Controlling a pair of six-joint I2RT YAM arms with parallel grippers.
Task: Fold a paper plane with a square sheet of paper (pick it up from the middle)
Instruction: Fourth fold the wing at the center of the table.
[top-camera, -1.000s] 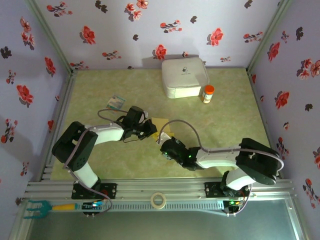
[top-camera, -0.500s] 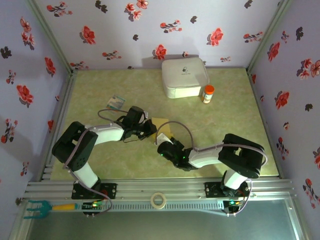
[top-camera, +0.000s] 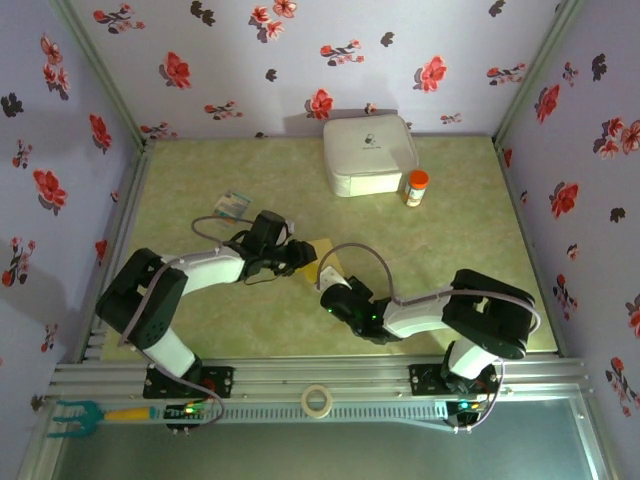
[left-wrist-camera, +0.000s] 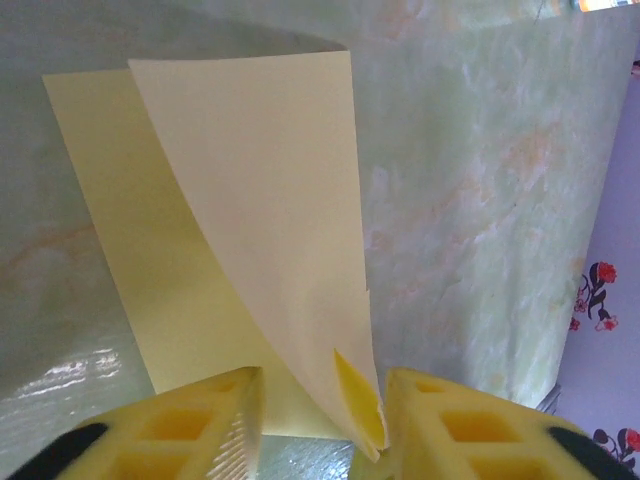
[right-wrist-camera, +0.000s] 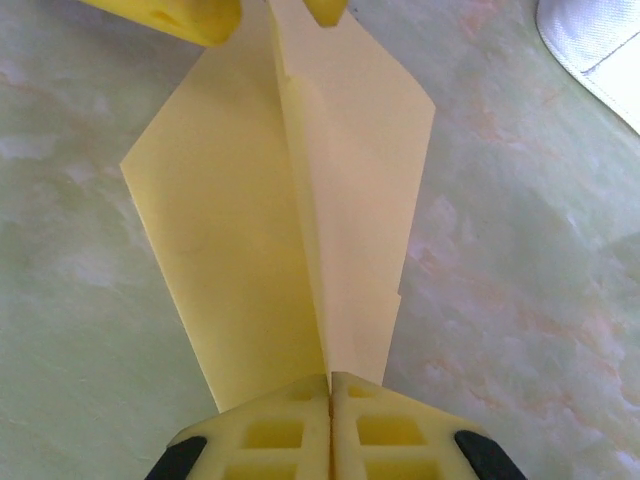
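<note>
Pinching the square sheet of paper (right-wrist-camera: 250, 230) by its raised fold, the right claw (right-wrist-camera: 330, 385) is clamped tight, likely to set the crease; the left claw (left-wrist-camera: 320, 385) stands parted around the opposite end, gripping nothing.

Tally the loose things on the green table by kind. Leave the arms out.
yellow paper sheet: 1
white box: 1
orange-lidded bottle: 1
teal-and-white card: 1
Total: 4
</note>
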